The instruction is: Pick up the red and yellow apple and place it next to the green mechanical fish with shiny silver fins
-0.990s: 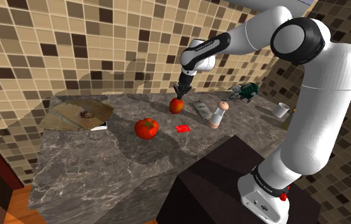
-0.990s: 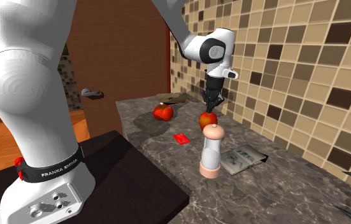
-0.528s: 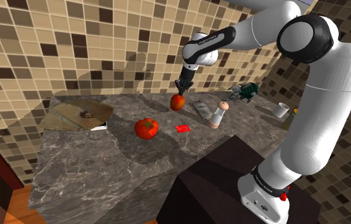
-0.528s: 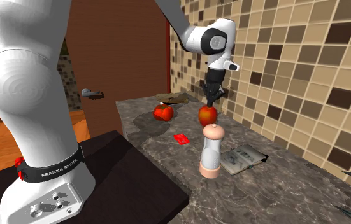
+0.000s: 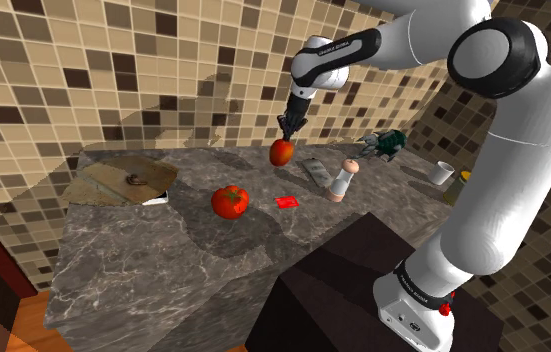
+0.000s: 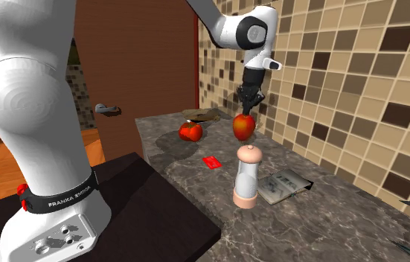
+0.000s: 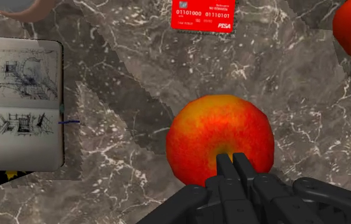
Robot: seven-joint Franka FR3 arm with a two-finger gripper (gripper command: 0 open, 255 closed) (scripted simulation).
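Pincer (image 5: 286,136) clamped on apple (image 5: 282,152) — up off counter (image 5: 163,255), tomato (image 5: 230,201) & red card (image 5: 286,201) on it

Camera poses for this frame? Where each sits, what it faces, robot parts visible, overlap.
Shoulder view: beside and a little behind the stand, looking down over the counter; arm and base show.
Second exterior view: close by the base, facing along the counter toward the brown door; base, wrist and claw show.
Wrist view: on the hand, looking down at the apple; claw shows.
Shared: all three see the held apple and red card.
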